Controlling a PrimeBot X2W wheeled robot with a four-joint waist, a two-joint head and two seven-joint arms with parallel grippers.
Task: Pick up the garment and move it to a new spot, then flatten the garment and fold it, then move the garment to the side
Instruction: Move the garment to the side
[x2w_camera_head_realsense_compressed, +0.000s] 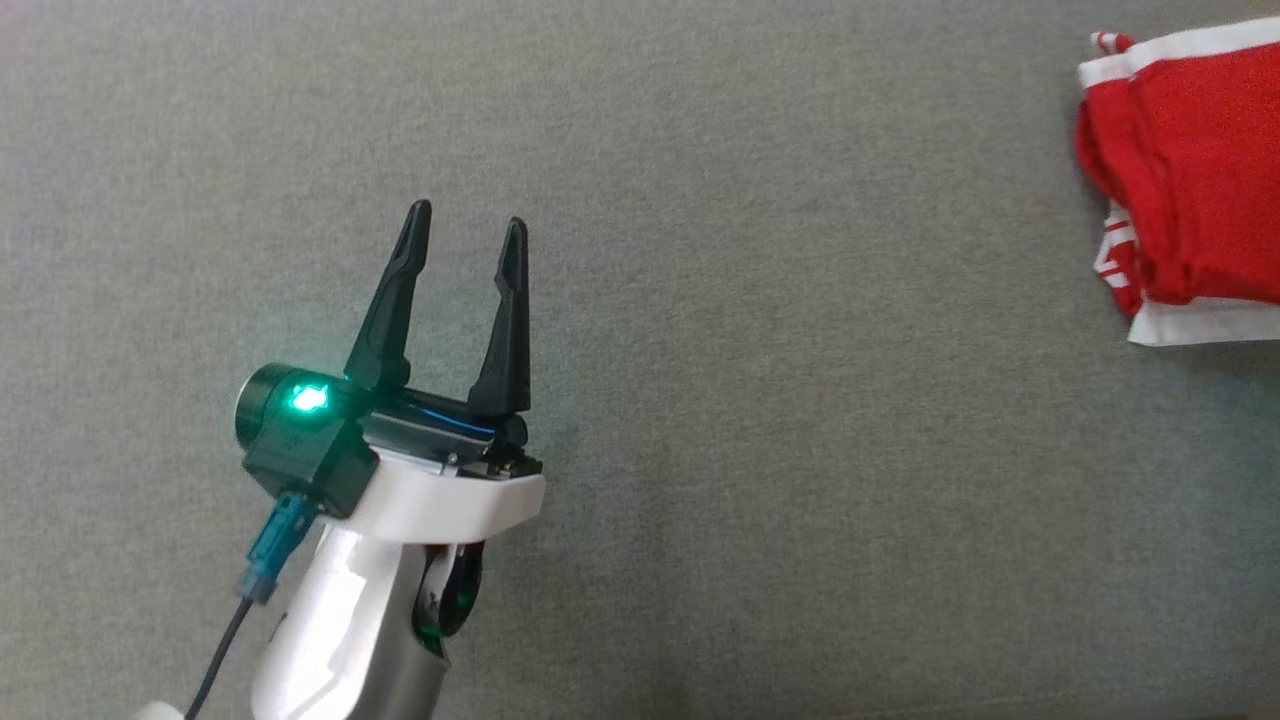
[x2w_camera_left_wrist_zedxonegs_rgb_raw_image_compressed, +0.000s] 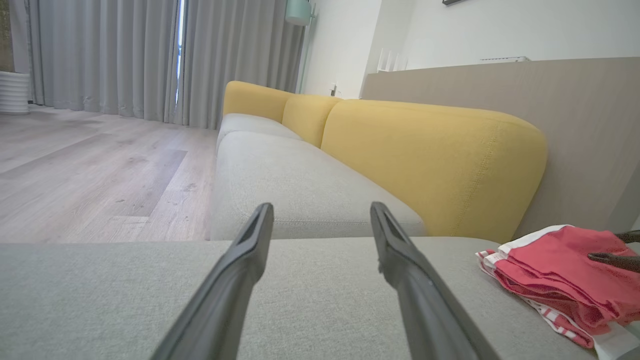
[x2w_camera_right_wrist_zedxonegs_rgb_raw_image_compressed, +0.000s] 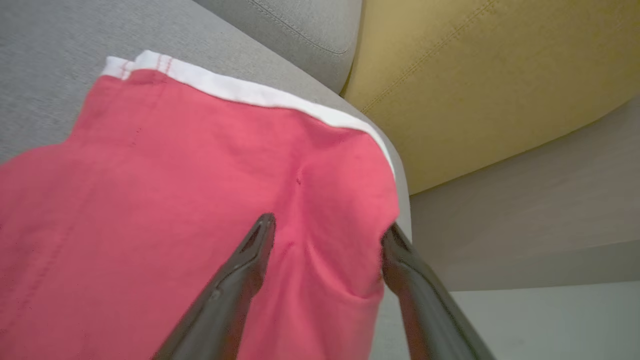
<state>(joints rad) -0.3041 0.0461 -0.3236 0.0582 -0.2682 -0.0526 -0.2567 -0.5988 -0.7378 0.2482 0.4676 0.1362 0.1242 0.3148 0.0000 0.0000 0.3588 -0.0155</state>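
Folded garment (x2w_camera_right_wrist_zedxonegs_rgb_raw_image_compressed: 150, 190), right gripper (x2w_camera_right_wrist_zedxonegs_rgb_raw_image_compressed: 328, 225) spread over it — wrist view

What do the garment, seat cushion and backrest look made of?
garment: soft red knit, probably cotton jersey, matte; it creases, with a white stitched hem.
seat cushion: grey woven upholstery, matte, visible weave.
backrest: mustard woven fabric, stitched seam.

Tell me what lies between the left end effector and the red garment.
Nothing but bare grey sofa cushion: the head view shows an unbroken stretch from the left end effector to the red garment.
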